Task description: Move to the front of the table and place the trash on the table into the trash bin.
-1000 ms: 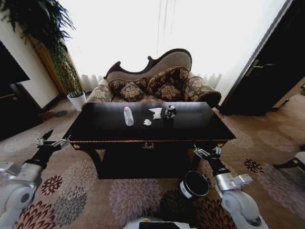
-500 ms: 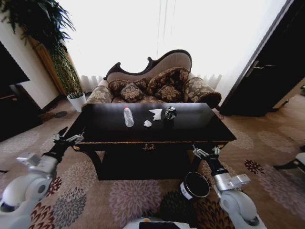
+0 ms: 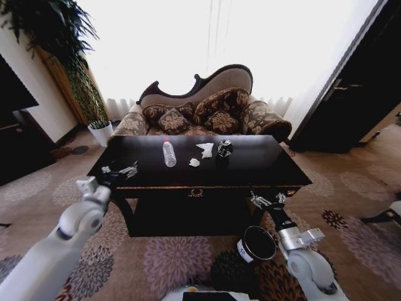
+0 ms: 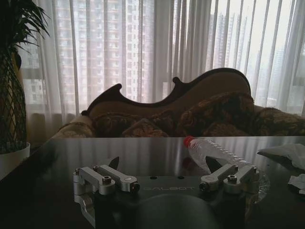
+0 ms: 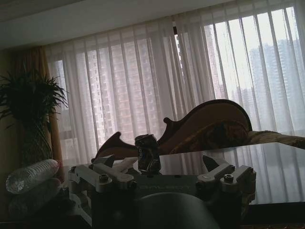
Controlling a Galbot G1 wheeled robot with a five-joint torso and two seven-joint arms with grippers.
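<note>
The left gripper (image 3: 120, 170), jaws wide, hangs over the table's (image 3: 263, 172) near-left corner, apparently lined up on the bottle (image 3: 168, 152) farther right, with paper scraps (image 3: 204, 149) and can (image 3: 223, 148) beyond, while the right gripper (image 3: 265, 200), also wide, waits at the table's near-right edge, well above the trash bin (image 3: 255, 243).

A furnished living room or hotel lounge: a carved chaise sofa (image 3: 199, 100) piled with patterned cushions (image 3: 219, 106) sits behind a glossy black table (image 3: 250, 164), on floral carpet (image 3: 163, 257), beside sheer-curtained windows (image 4: 124, 47) and a tall potted plant (image 3: 62, 50).
</note>
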